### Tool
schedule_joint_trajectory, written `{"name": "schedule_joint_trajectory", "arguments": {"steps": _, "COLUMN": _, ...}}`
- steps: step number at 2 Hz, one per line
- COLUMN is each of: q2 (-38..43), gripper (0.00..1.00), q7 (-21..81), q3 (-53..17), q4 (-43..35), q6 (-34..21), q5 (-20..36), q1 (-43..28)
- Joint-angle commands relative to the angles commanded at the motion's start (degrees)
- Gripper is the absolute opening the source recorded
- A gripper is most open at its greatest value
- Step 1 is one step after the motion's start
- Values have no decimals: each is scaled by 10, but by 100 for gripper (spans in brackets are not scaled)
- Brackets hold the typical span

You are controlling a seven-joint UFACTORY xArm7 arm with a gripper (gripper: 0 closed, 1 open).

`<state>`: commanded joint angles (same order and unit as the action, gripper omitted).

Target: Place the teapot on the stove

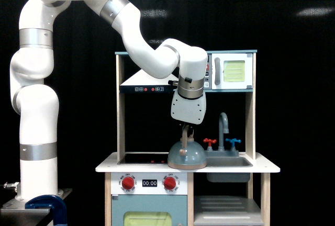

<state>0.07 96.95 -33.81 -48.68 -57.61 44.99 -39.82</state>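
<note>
The grey-blue teapot stands upright on the white counter, between the right end of the black stove and the sink. Its tan loop handle points straight up. My gripper hangs directly over the teapot, with its white body pointing down and its fingertips at the top of the handle. The dark fingers blend into the black background, so I cannot make out whether they are closed on the handle.
The grey sink basin with a faucet and red and blue taps lies just right of the teapot. A range hood and a toy microwave sit overhead, close to my wrist. Wooden posts frame the counter.
</note>
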Motion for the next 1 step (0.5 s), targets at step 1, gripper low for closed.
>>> {"name": "schedule_joint_trajectory", "arguments": {"steps": 1, "q2": -10, "gripper": 0, "q7": -1, "q3": 7, "q4": -3, "q6": -15, "q5": -16, "q1": 24}}
